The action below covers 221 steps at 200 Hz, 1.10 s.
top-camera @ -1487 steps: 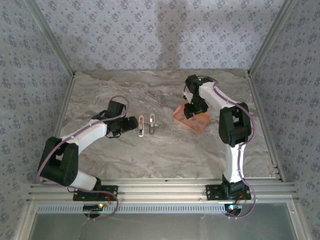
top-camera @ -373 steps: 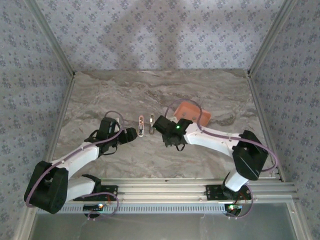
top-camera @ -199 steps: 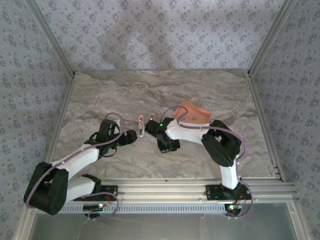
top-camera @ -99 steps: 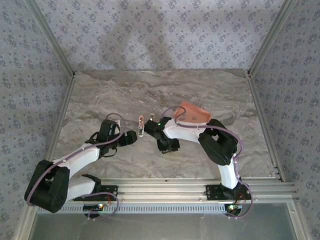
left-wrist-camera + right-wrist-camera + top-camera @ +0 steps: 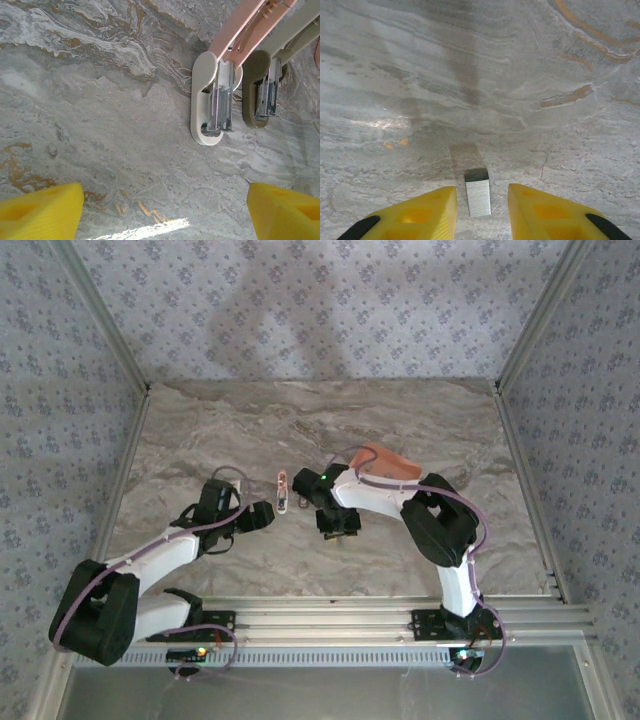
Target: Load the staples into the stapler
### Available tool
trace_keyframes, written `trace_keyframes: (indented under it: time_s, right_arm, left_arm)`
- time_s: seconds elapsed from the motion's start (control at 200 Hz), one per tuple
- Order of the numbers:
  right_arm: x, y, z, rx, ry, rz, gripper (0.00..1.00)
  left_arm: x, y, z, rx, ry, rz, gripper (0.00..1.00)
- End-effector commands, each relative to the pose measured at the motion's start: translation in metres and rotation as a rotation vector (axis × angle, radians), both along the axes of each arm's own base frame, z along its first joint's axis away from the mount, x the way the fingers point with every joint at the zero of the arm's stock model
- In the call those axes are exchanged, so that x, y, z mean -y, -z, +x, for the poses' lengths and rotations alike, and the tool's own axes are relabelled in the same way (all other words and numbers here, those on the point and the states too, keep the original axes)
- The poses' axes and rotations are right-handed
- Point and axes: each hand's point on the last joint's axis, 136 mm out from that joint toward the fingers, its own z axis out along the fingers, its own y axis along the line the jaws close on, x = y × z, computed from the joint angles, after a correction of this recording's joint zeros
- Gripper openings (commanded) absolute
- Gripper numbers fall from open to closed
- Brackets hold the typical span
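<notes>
**Top view.** The stapler (image 5: 283, 490) lies on the table (image 5: 230, 420) between the two arms. The left gripper (image 5: 264, 516) sits near the stapler's near end. The right gripper (image 5: 340, 527) points down at the table a little to the stapler's right, in front of the tray (image 5: 392, 461). Risk: the two wrists are close together, and if both reach for the stapler they could knock each other.

**Left wrist view.** The left gripper (image 5: 163, 195) has its fingers wide apart and holds nothing. It is clear of the stapler (image 5: 210, 107), which is hinged open with the pink top raised and the metal rail bare. A darker stapler-shaped piece (image 5: 262, 92) lies just beside it. Risk: nothing braces the stapler. A push along the rail would likely slide it or nudge it into its neighbour.

**Right wrist view.** The right gripper (image 5: 481, 200) has its fingers a little apart. The staples (image 5: 478, 197) sit between them with a gap on either side, so they are not clamped. The strip appears to rest on the table and is not in the rail. Risk: closing off-centre could tip, skew or snap so small a strip. A skewed strip would likely jam at the mouth of the rail. Loading is judged not yet done.
</notes>
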Motion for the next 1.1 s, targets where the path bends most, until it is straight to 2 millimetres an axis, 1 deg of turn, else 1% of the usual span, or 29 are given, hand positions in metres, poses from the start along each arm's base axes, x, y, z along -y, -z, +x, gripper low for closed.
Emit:
trace_keyframes:
  time_s: [0.0,0.21,0.36,0.69,0.83,0.91,0.99,1.099]
  right_arm:
    - [-0.003,0.0,-0.004,-0.03,-0.005,0.023,0.32]
    - [0.002,0.007,-0.005,-0.047,0.003,0.006,0.3]
    - [0.004,0.011,-0.006,-0.056,0.008,-0.003,0.25]
    - [0.007,0.012,-0.003,-0.053,0.015,-0.007,0.26]
    - [0.012,0.016,-0.004,-0.067,0.021,-0.028,0.26]
    - [0.011,0.02,-0.005,-0.079,0.027,-0.018,0.25]
    - [0.01,0.024,-0.006,-0.089,0.033,-0.004,0.23]
    - [0.011,0.032,-0.006,-0.11,0.049,0.011,0.18]
  left_arm:
    - [-0.001,-0.002,0.003,0.009,0.003,0.015,0.85]
    - [-0.001,0.0,0.002,0.004,-0.001,0.01,0.85]
    - [-0.001,0.001,0.003,0.005,-0.006,0.004,0.85]
    - [-0.001,0.001,0.001,0.005,-0.003,0.0,0.85]
    - [0.001,-0.001,0.001,0.012,0.005,-0.009,0.85]
    - [0.001,-0.002,0.002,0.014,0.006,-0.008,0.85]
    - [0.002,-0.002,0.003,0.015,0.008,-0.006,0.85]
    - [0.003,-0.002,0.003,0.016,0.011,-0.011,0.85]
